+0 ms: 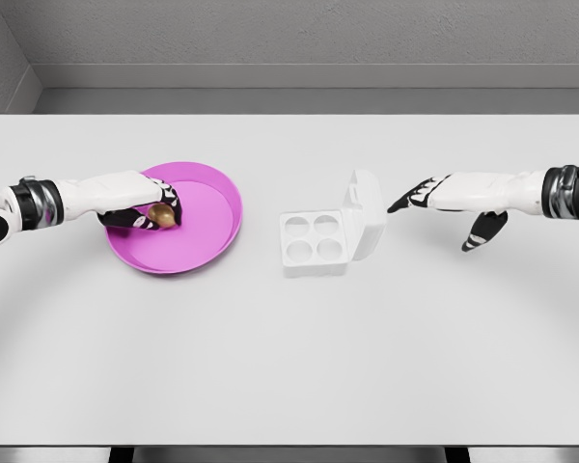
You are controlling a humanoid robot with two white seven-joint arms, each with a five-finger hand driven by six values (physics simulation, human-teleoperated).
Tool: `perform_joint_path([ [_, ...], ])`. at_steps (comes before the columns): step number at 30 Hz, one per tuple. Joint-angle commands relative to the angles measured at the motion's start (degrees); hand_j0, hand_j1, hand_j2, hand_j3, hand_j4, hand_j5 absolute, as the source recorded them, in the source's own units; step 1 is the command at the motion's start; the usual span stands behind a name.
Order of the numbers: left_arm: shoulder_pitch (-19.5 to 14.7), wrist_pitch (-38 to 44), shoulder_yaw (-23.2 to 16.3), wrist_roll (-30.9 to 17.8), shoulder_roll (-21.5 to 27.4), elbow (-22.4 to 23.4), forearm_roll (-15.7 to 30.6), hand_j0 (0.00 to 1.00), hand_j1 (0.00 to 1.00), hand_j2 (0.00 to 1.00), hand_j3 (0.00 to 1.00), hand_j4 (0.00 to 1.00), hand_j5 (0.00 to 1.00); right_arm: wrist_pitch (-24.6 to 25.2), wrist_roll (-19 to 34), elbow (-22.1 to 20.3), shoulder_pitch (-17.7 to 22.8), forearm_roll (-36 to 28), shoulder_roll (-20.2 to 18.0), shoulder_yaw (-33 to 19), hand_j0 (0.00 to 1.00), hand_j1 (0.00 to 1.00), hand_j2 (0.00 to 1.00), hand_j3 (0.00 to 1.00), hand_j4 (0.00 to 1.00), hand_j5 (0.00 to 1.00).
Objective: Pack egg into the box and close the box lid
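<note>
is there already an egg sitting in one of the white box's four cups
No, all four cups of the open white plastic egg box look empty; the brown egg is at the left hand over the round pink plate.

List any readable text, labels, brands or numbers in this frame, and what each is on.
None. The plate, egg, box, its open lid, the table and both hands, left and right, are plain, with no printing or markings.
</note>
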Motion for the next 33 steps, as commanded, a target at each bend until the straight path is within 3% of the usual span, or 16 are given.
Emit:
perform_joint_path([
  [1,0.00,-0.32,-0.15,-0.32,-0.04,-0.01,-0.13,0.45,0.45,0.45,0.45,0.45,0.45,0.20,-0.02,-0.73,-0.09,-0.29,-0.05,-0.04,1.00,1.00,1.00,1.00,1.00,1.00],
  [8,0.00,-0.32,-0.15,-0.32,-0.13,-0.36,-0.13,0.45,0.45,0.45,0.45,0.45,0.45,0.38,-0.02,-2.49,-0.09,-0.29,-0.58,-0.04,1.00,1.00,1.00,1.00,1.00,1.00],
  [13,0.09,-0.32,0.29,-0.32,0.14,-4.58,2.15,0.45,0.45,0.45,0.45,0.45,0.45,0.38,-0.02,-2.76,-0.17,-0.29,-0.58,0.05,1.00,1.00,1.00,1.00,1.00,1.00],
  [23,-0.09,-0.32,0.12,-0.32,-0.74,-8.44,2.94,0.45,0.45,0.45,0.45,0.45,0.45,0.38,-0.02,-3.72,-0.26,-0.29,-0.75,0.05,1.00,1.00,1.00,1.00,1.00,1.00],
  [33,0.00,-0.32,-0.15,-0.32,-3.38,-9.94,3.03,0.45,0.45,0.45,0.45,0.45,0.45,1.08,-0.02,-4.95,-0.26,-0.38,-0.75,0.05,1.00,1.00,1.00,1.00,1.00,1.00],
])
